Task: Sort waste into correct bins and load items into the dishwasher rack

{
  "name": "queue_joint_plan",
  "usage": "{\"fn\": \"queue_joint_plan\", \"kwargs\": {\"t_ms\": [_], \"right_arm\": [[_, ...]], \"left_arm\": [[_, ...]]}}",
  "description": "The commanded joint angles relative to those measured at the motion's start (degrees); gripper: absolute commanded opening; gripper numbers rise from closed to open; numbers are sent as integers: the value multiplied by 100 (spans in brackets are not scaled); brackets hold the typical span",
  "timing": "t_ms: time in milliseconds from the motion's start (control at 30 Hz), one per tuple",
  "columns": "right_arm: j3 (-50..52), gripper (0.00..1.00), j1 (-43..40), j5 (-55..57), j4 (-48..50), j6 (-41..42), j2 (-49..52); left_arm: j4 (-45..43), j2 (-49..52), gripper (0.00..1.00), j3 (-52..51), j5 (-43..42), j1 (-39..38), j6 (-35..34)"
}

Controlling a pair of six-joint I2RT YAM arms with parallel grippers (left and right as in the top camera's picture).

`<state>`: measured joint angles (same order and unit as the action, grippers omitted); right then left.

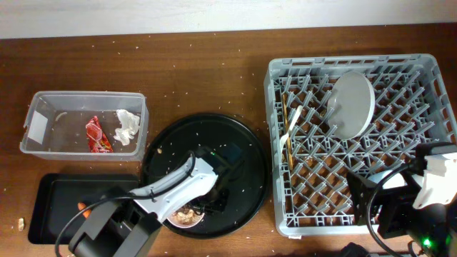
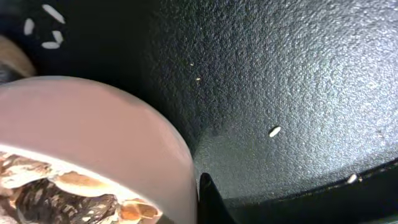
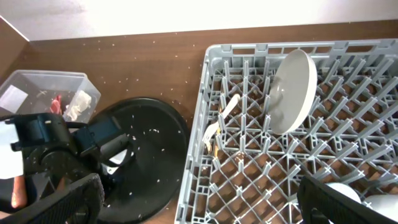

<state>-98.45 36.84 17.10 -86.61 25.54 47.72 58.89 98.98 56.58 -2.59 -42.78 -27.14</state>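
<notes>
**Bowl of scraps hard against the left tool, left arm nearer**

- The left tool (image 1: 214,194) is low over the large round black tray (image 2: 280,74). Only one dark fingertip (image 2: 205,198) shows in its wrist view, so whether it is clenched or released cannot be told.
- The white bowl (image 2: 93,137) lies just beside that fingertip, on the tool's left. Its wall is either touching the fingertip or a hair off it; the view does not settle which.
- Brownish food scraps (image 2: 62,193) sit inside the bowl. Loose rice grains (image 2: 274,131) lie on the round tray ahead of the tool.
- The shallow black tray (image 1: 57,193), with an orange carrot piece (image 1: 83,208) in it, lies beyond the bowl on that same left side. Judged likely home for the scraps.
- The right tool (image 3: 199,202) is released, fingers spread wide. It hangs over the near corner of the dishwasher rack (image 1: 428,71), well apart from the bowl.
- The bowl falls to the left arm.
</notes>
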Motion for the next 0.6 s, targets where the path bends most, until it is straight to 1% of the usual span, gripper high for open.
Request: {"fn": "queue_joint_plan", "kwargs": {"t_ms": [0, 33, 67, 100, 133, 167, 233, 267, 300, 333, 367, 400, 433, 467, 500, 533, 567], "right_arm": [[-17, 98, 28, 59, 2, 46, -7], [-17, 98, 28, 59, 4, 46, -7], [-17, 98, 28, 57, 2, 46, -7], [-17, 98, 28, 57, 2, 46, -7], [-17, 98, 28, 59, 2, 46, -7], [-17, 98, 28, 59, 4, 46, -7], [-17, 98, 28, 59, 4, 46, -7], [-17, 98, 28, 59, 4, 46, -7], [-17, 98, 28, 59, 4, 46, -7], [-17, 99, 28, 103, 7, 46, -7], [-17, 98, 28, 162, 46, 46, -7], [-17, 98, 28, 162, 66, 46, -7], [-17, 99, 28, 162, 79, 46, -7], [-17, 98, 28, 160, 87, 46, -7], [-17, 98, 28, 160, 87, 46, -7], [-17, 98, 28, 160, 87, 46, -7], [-17, 99, 28, 160, 87, 46, -7]], "left_arm": [[367, -44, 0, 514, 72, 144, 20], [743, -334, 0, 986, 70, 374, 17], [883, -601, 0, 1224, 11, 597, 15], [951, -1132, 0, 1429, -354, 1298, 15], [986, -1412, 0, 1429, -695, 1880, 20], [1084, -1681, 0, 1429, -1276, 2898, 214], [1259, -1738, 1, 1403, -2365, 4570, 901], [1320, -1738, 0, 1246, -2970, 5578, 1429], [1266, -1738, 0, 1126, -3346, 6006, 1700], [817, -1738, 0, 636, -4671, 7042, 2507], [393, -1738, 0, -127, -5899, 7993, 3348], [225, -1738, 0, -612, -6854, 8465, 4113], [149, -1738, 0, -1106, -7580, 8992, 4817], [131, -1738, 0, -1408, -7783, 9420, 5204], [133, -1738, 0, -1620, -7796, 9772, 5357], [133, -1738, 0, -1845, -7982, 10155, 5580], [142, -1738, 0, -1858, -8050, 10218, 5598]]}}
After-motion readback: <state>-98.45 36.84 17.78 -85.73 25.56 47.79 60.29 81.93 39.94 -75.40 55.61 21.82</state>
